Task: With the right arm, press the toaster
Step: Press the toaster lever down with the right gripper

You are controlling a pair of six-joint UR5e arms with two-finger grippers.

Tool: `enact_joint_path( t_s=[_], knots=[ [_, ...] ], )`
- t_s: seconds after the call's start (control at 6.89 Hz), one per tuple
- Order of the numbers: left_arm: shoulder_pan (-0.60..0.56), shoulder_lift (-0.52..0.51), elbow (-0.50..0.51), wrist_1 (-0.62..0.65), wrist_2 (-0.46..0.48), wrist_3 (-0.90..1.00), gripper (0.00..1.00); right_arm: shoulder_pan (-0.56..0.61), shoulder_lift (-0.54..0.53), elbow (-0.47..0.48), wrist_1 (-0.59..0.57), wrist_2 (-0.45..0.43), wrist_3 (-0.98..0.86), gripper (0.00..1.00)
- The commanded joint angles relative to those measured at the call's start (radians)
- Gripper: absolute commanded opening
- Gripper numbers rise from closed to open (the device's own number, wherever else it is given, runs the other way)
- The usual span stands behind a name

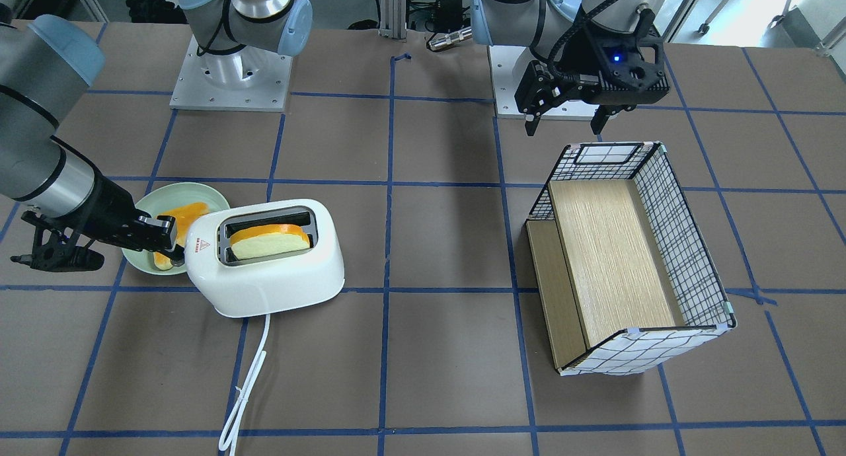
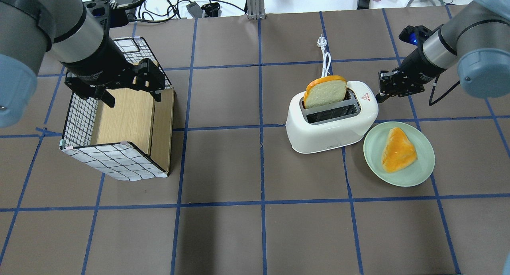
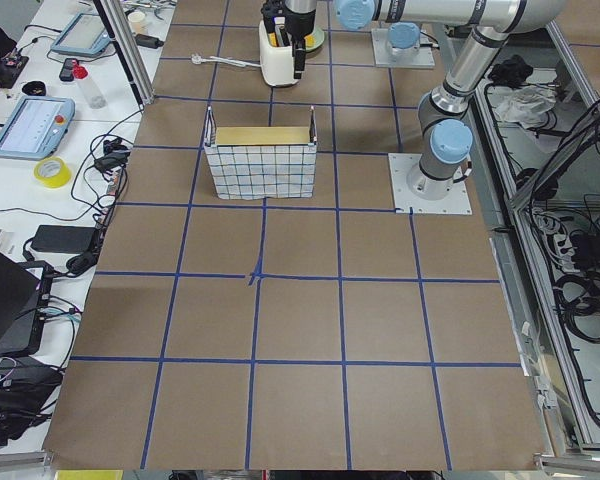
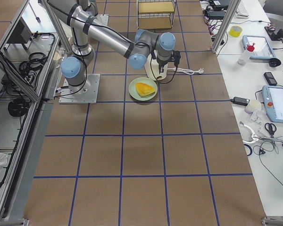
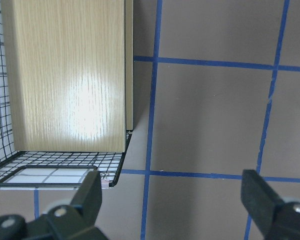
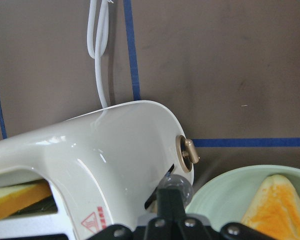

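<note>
The white two-slot toaster (image 1: 264, 284) stands on the table with a bread slice (image 1: 268, 239) in one slot. It also shows in the overhead view (image 2: 330, 131) and the right wrist view (image 6: 115, 150). My right gripper (image 1: 173, 244) is shut, with its tip at the toaster's end face beside the red triangle mark. In the right wrist view its closed fingertips (image 6: 171, 200) sit on the toaster's lever, just below the knob (image 6: 186, 154). My left gripper (image 1: 564, 127) is open and empty, hovering over the wire basket's edge.
A pale green plate (image 2: 422, 167) with a bread piece (image 2: 397, 149) lies right beside the toaster, under my right wrist. The toaster's white cord (image 2: 326, 57) trails away from the robot. A wire basket (image 2: 79, 119) with a wooden insert lies below my left gripper.
</note>
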Motion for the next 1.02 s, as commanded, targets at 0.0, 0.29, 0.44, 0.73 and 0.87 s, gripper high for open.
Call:
enact_joint_path(
  t_s=[0.0, 0.29, 0.44, 0.73, 0.87],
  knots=[
    [0.0, 0.0, -0.001, 0.0, 0.0, 0.0, 1.0, 0.0, 0.011, 0.003, -0.002, 0.0, -0.004, 0.0],
    [0.0, 0.0, 0.001, 0.0, 0.002, 0.0, 1.0, 0.0, 0.029, 0.005, -0.025, 0.0, -0.004, 0.0],
    [0.0, 0.0, -0.001, 0.0, 0.002, 0.0, 1.0, 0.0, 0.046, 0.005, -0.049, 0.0, -0.004, 0.0],
    [0.0, 0.0, -0.001, 0.0, 0.0, 0.0, 1.0, 0.0, 0.058, 0.005, -0.057, 0.0, -0.004, 0.0],
    [0.0, 0.0, 0.001, 0.0, 0.0, 0.0, 1.0, 0.0, 0.066, 0.005, -0.059, 0.0, -0.004, 0.0]
  ],
)
